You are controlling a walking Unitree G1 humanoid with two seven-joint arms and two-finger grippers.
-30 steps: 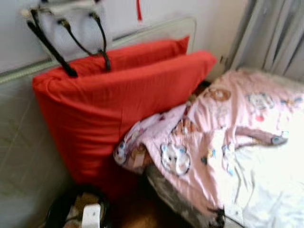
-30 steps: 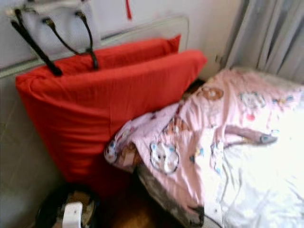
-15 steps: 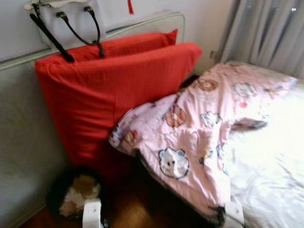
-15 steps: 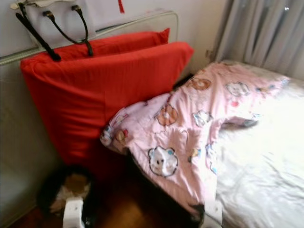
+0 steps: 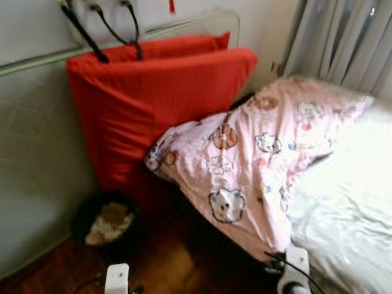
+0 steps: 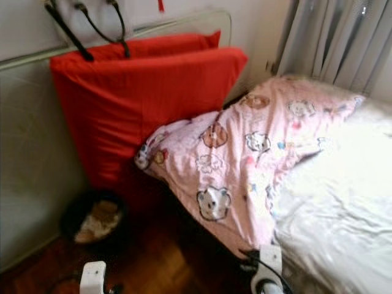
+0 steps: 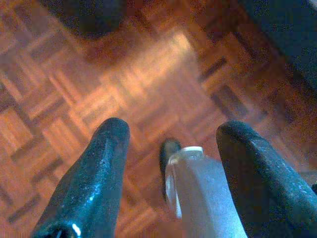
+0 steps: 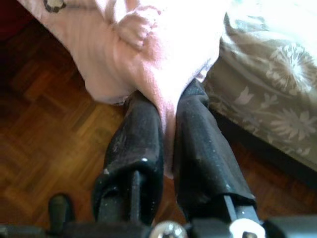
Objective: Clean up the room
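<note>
The right end effector [image 8: 166, 148] has its two black fingers pressed together on the lower corner of the pink cartoon quilt [image 5: 245, 165], pinching a fold of it just above the wooden floor [image 5: 159, 263]. The quilt lies bunched and skewed across the near side of the bed [image 5: 349, 202], one edge drooping off the mattress toward the red cushions [image 5: 153, 104] propped against the wall. The left end effector [image 7: 171, 163] hangs idle over the parquet, fingers spread and holding nothing.

By my reckoning, the tidying is barely begun: the grip on the quilt is made, but the cover is not yet pulled flat, and the white sheet beyond it is rumpled. Down by the cushions a dark bin [image 5: 105, 222] holds crumpled scraps, and bag straps [image 5: 92, 30] dangle over the cushion tops.
</note>
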